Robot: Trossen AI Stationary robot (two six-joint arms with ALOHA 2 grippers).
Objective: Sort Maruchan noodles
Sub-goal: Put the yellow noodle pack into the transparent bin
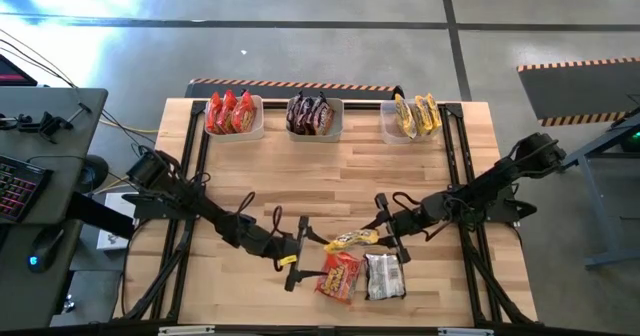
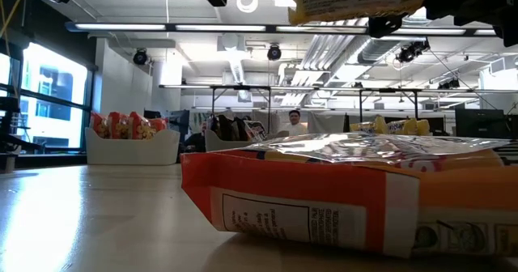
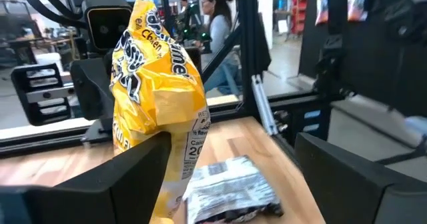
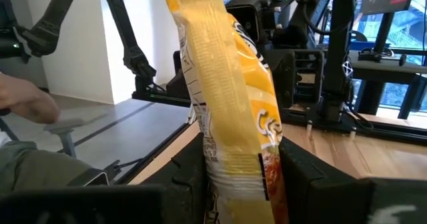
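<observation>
A yellow Maruchan noodle packet [image 1: 350, 240] hangs in the air above the table's near middle, and my right gripper [image 1: 385, 234] is shut on it. My left gripper [image 1: 300, 248] faces it from the left and is open. Its fingers [image 3: 133, 177] stand on either side of the packet's free end [image 3: 160, 84]. A red-orange packet [image 1: 340, 276] and a silver-and-dark packet [image 1: 385, 276] lie flat on the table just below. In the low view the yellow packet [image 2: 348, 1] shows at the top, above the red-orange packet [image 2: 324, 207]. My right gripper pinches one end of the yellow packet [image 4: 233, 171] between its two fingers, one on each flat face. The fingers come level from the table's right. The packet stands on edge, clear of the table, and reaches toward my left gripper. Whether a left finger touches the packet, I cannot tell.
Three pale bins stand along the far edge: one with red-orange packets [image 1: 232, 114], one with dark packets [image 1: 312, 116], one with yellow packets [image 1: 415, 116]. Bare wood lies between the bins and the grippers. A person sits in the room beyond the table.
</observation>
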